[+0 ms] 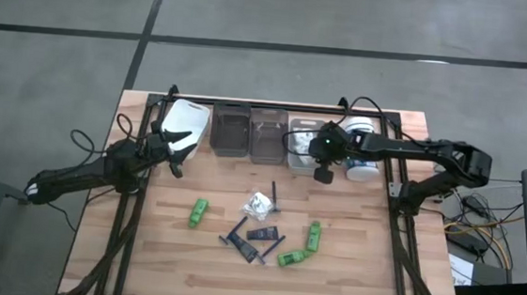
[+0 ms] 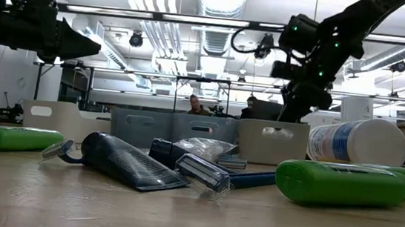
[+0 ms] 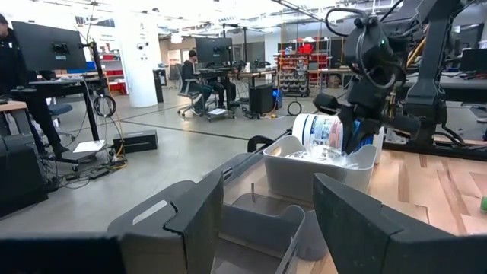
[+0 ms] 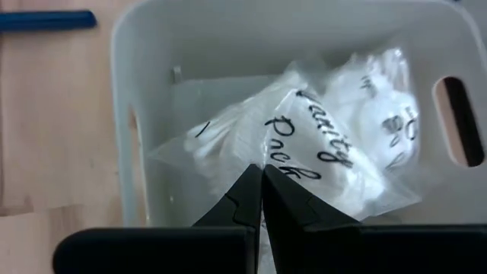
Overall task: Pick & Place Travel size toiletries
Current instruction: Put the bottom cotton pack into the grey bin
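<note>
Toiletries lie on the wooden table: a green bottle (image 1: 199, 211), a clear packet (image 1: 259, 204), dark razors (image 1: 238, 232), two small dark tubes (image 1: 262, 232) and two green bottles (image 1: 314, 236) (image 1: 292, 257). Clear packets with white contents (image 4: 335, 144) lie in the right-hand white bin (image 4: 122, 114). My right gripper (image 4: 262, 194) is shut and hovers above that bin (image 1: 303, 143), holding a clear packet. It also shows in the high view (image 1: 322, 169) and the low view (image 2: 297, 100). My left gripper (image 3: 266, 221) is open and empty, raised at the table's far left (image 1: 181, 146).
Several bins stand in a row along the far edge: a white one (image 1: 187, 123), a dark one (image 1: 230, 129), a clear one (image 1: 266, 134) and the right-hand white one. A white tub with a blue label (image 1: 362, 157) stands right of them. People sit at desks beyond the table.
</note>
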Motion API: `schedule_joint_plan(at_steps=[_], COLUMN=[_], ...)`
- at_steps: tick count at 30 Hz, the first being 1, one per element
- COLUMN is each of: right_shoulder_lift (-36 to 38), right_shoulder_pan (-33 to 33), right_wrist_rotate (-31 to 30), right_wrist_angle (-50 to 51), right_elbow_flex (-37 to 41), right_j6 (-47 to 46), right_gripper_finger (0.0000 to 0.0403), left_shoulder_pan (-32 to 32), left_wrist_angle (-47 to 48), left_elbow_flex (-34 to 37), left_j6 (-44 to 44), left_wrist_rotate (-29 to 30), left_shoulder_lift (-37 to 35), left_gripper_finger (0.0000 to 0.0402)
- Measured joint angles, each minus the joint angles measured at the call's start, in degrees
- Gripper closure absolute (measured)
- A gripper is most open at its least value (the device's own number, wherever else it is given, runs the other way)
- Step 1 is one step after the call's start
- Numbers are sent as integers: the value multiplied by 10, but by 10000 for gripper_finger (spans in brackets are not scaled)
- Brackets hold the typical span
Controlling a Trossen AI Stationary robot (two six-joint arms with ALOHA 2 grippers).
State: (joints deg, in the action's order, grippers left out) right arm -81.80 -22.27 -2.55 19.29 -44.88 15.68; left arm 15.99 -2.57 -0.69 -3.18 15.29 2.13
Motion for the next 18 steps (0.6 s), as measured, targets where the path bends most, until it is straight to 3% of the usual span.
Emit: schedule_joint_plan(at_steps=[18], right_shoulder_lift=[-23], right_shoulder_pan=[-2], right_wrist_rotate=[0], right_wrist_angle=[-2], right_elbow_flex=[0], right_j6=[0], right_gripper_finger=[394], left_shoulder_pan=[0], left_wrist_angle=[0], left_elbow_flex=[0], left_j6=[0], left_wrist_rotate=[0], left_shoulder_lift=[0], left_gripper_finger=[195])
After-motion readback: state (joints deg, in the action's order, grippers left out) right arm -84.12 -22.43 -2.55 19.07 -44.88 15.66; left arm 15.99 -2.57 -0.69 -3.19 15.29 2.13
